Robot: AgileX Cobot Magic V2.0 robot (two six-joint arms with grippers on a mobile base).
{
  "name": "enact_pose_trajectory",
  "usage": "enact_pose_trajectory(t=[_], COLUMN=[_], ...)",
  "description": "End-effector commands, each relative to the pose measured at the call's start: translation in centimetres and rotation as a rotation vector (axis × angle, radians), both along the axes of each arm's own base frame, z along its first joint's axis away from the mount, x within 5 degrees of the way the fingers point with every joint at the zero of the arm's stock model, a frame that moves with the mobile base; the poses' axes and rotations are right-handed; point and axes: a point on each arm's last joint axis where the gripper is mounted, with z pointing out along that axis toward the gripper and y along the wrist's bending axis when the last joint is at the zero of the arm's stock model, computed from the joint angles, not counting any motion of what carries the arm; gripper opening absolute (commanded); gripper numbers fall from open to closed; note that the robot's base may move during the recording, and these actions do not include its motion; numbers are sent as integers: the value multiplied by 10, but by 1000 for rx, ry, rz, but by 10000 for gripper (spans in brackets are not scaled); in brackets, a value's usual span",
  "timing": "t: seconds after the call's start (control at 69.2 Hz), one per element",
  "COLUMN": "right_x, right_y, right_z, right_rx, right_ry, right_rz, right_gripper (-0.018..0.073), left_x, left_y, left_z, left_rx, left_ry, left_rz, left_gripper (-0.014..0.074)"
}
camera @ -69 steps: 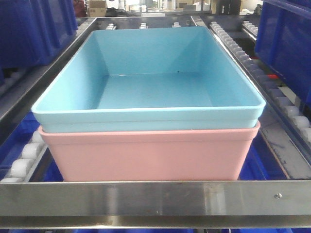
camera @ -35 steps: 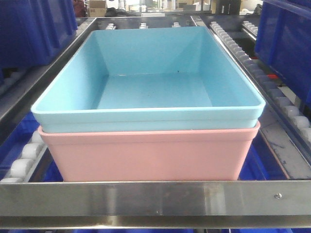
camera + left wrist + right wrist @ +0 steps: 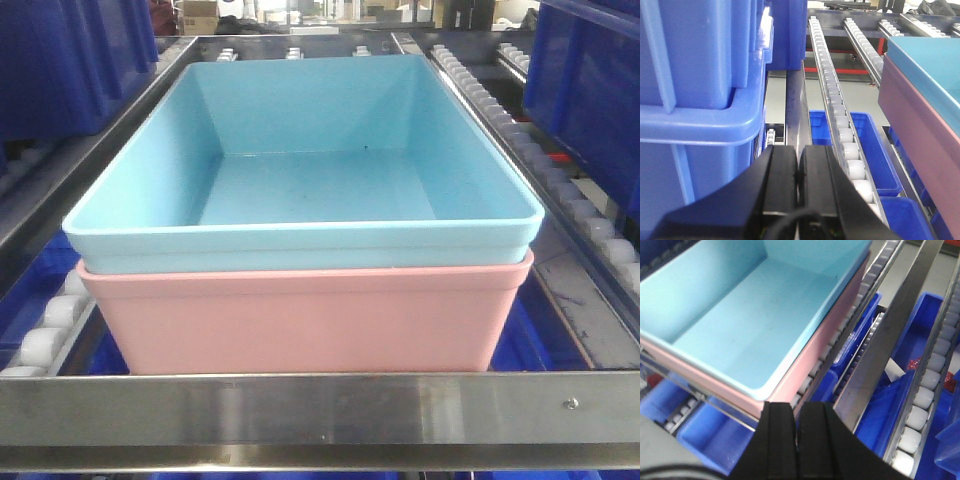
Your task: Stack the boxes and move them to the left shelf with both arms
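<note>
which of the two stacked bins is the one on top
The light blue bin is on top, nested inside the pink bin, whose wall shows beneath the blue rim.

No readable text, labels or numbers, distant background boxes too blurred

- One bin [image 3: 300,170] is nested in a second bin [image 3: 300,320], its rim resting above the lower rim.
- The stacked pair is set on the shelf, just behind the front bar [image 3: 300,410].
- Roller rails are run along both sides: the left rail [image 3: 50,320] beside the lower bin's left wall, the right rail [image 3: 560,190] beside the right wall.
- Large crates [image 3: 70,60] are placed beyond the left rail, and another [image 3: 590,90] beyond the right rail.
- Further crates [image 3: 900,405] are seen on a level below the shelf.
- In each wrist view, the jaws are seen pressed together, near the shelf's rails.
</note>
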Motion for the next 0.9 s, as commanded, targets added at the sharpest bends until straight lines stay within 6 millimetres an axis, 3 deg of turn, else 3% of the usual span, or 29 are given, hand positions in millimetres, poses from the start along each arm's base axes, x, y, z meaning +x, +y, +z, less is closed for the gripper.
enact_pose_trajectory(t=[0.0,0.217,0.463,0.708,0.882], right_x=[1,9,-9,-21,-23], right_y=[2,-19,-44,-51,-52], right_z=[13,3,-38,-76,-88], right_rx=[1,-6,62,91,190], right_ry=[-83,-151,-338,-389,-462], right_rz=[36,-175,-421,-516,-539], right_gripper=[50,50,50,50,50], left_x=[0,0,0,0,0], left_y=[0,0,0,0,0], left_z=[-1,-1,-1,-1,-1], left_rx=[-13,-13,-13,-13,-14], left_ry=[-73,-73,-73,-73,-73], left_rz=[0,0,0,0,0], left_gripper=[-1,-1,-1,-1,-1])
